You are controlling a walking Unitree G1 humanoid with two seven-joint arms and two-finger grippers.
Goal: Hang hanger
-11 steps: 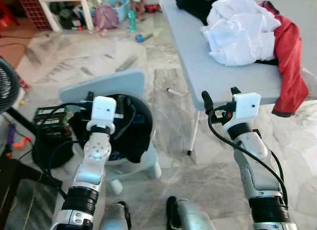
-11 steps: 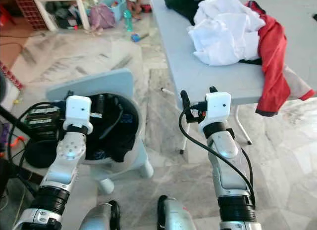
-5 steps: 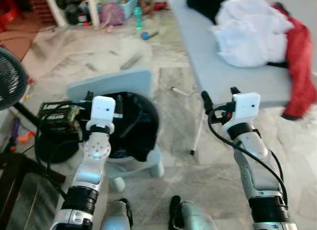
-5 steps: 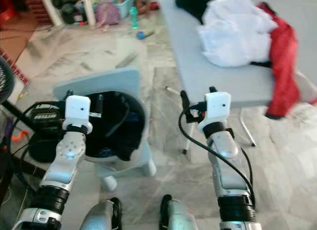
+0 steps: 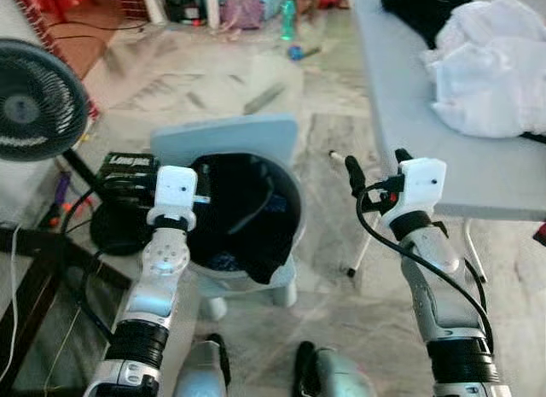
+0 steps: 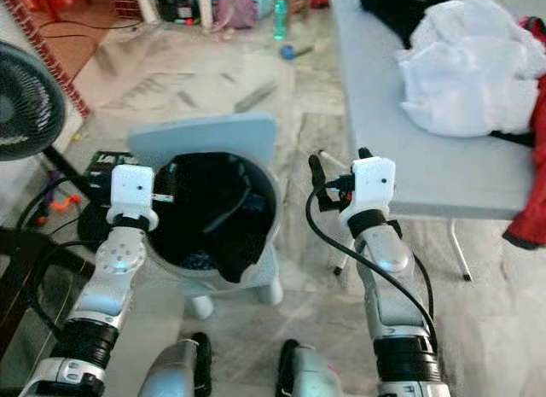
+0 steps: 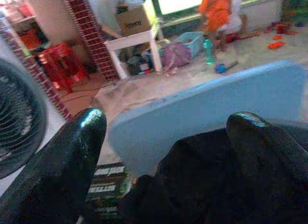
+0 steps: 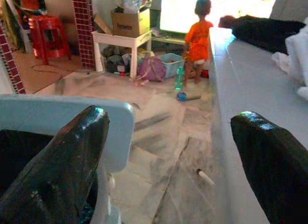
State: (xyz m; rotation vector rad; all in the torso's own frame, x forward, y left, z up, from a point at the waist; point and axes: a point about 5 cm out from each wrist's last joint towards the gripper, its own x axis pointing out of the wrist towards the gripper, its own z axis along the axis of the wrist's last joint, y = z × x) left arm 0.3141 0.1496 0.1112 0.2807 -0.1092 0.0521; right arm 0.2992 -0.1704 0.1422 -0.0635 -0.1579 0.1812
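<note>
**Both grippers empty, raised over chair and table edge**

Left gripper [image 7: 163,151] is hovering, fingers spread, over dark clothing [image 5: 243,218] on the blue chair [image 5: 226,141]. Right gripper [image 8: 168,151] is gaping beside the grey table [image 5: 401,98]. Hanger: cannot tell.

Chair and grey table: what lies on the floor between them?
Between the blue chair and the grey table, the head views show marble floor with the white foot of a table leg near the table's edge.

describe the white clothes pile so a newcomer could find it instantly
Start at the long grey folding table ahead of the robot on its right. On its far half lies the crumpled white cloth heap, between a black garment and a red garment draping off the edge. It is the only white one.
</note>
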